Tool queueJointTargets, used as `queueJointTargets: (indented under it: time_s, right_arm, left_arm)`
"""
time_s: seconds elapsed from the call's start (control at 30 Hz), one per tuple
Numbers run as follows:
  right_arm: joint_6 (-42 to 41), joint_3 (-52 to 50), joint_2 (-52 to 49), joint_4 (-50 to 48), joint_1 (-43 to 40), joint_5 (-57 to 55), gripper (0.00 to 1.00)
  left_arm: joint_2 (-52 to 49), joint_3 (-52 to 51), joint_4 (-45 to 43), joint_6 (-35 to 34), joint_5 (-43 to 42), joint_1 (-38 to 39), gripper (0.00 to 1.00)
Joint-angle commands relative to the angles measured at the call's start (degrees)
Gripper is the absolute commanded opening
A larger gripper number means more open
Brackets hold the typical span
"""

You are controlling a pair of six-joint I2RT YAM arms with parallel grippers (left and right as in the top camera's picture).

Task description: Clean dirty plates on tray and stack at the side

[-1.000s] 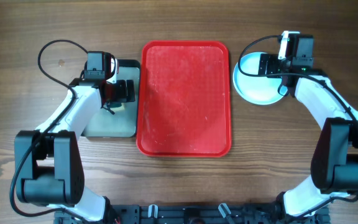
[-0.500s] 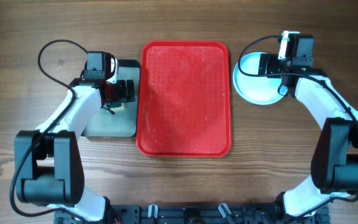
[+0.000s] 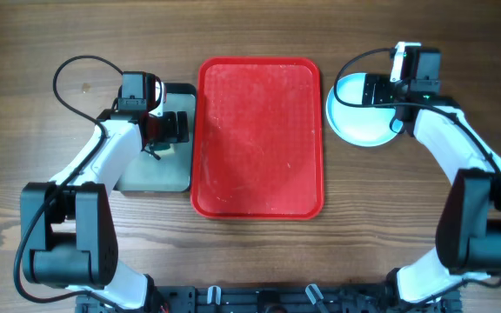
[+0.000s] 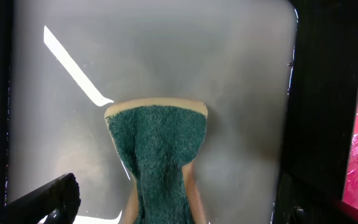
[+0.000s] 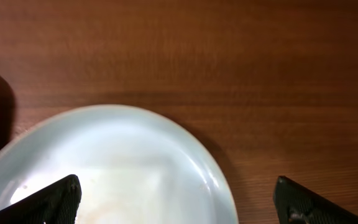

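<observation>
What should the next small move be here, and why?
Probably raise the right gripper clear of the plates and pull back. The red tray carries no plates. They sit on the table just to its right, under that open, empty gripper. The left gripper is open too, over the sponge lying on the grey tray. Nothing looks left to wipe.
</observation>
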State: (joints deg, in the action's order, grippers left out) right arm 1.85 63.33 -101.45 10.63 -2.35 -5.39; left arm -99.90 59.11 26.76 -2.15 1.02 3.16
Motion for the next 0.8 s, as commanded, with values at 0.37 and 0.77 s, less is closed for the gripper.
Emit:
queueJointTargets:
  time_s: [0.37,0.77]
  right_arm:
    - [1.14,-0.09,27.87,-0.31,-0.11,-0.13,1.0]
    - [1.16,-0.09,47.15,0.66,-0.11,-0.15,1.0]
  left_arm:
    - [-0.42,0.0,-0.15,0.24,0.33,-0.07,1.0]
    - [-0.42,0.0,-0.15,0.24,0.33,-0.07,1.0]
